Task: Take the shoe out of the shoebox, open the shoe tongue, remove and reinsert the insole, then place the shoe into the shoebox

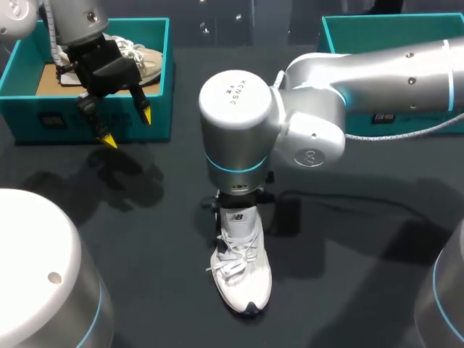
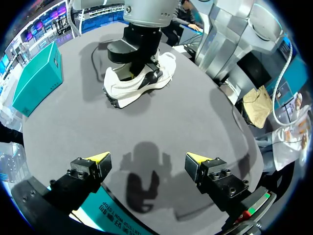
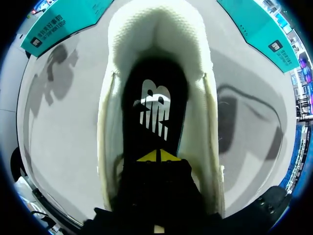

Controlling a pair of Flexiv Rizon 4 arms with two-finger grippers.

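Observation:
A white laced shoe [image 1: 241, 270] [image 2: 139, 83] stands upright in the middle of the table, toe toward the front edge; it also shows ahead of my left gripper. My right arm comes in from the right, and its wrist [image 1: 239, 123] stands straight over the shoe's heel. In the right wrist view my right gripper [image 3: 157, 155] is shut, yellow tips together inside the shoe's opening [image 3: 110, 127], right over the black insole [image 3: 155, 110] with a white logo. My left gripper [image 1: 127, 125] hangs open and empty above the front wall of the left teal shoebox [image 1: 51, 119].
The left shoebox holds a second pale shoe [image 1: 139, 54] on brown cardboard. Another teal box [image 1: 391, 29] sits at the back right, also seen in the left wrist view [image 2: 41, 78]. A white cable [image 1: 391, 130] trails from my right arm.

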